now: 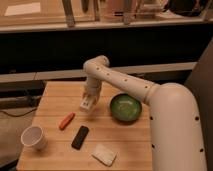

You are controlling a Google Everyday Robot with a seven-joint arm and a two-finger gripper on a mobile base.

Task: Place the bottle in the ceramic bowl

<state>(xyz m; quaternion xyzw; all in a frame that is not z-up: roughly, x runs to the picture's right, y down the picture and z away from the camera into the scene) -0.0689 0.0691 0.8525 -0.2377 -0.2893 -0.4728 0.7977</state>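
A pale wooden worktop [131,145] stands in front of a dark wall with a lit shelf above. My end effector [87,103] hangs over the middle of it, shut and empty. I hold it clear of the wood, to the left of the ceramic bowl [125,108] and apart from it.

The main risk, as I judge it, is going on to the bowl without the bottle. The bottle is not yet over the bowl, so a release here would drop it on the bare wood, or clip the left rim and bounce it off. There is no bottle in my grip. A quick swing to the right could let it tilt or slip.

If I carry the gripper too low, it could strike the rim and push the glossy bowl towards the right edge. The orange stick [66,120], black slab [80,137], white block [104,154] and white cup [33,137] lie nearer and to the left, out of my path.
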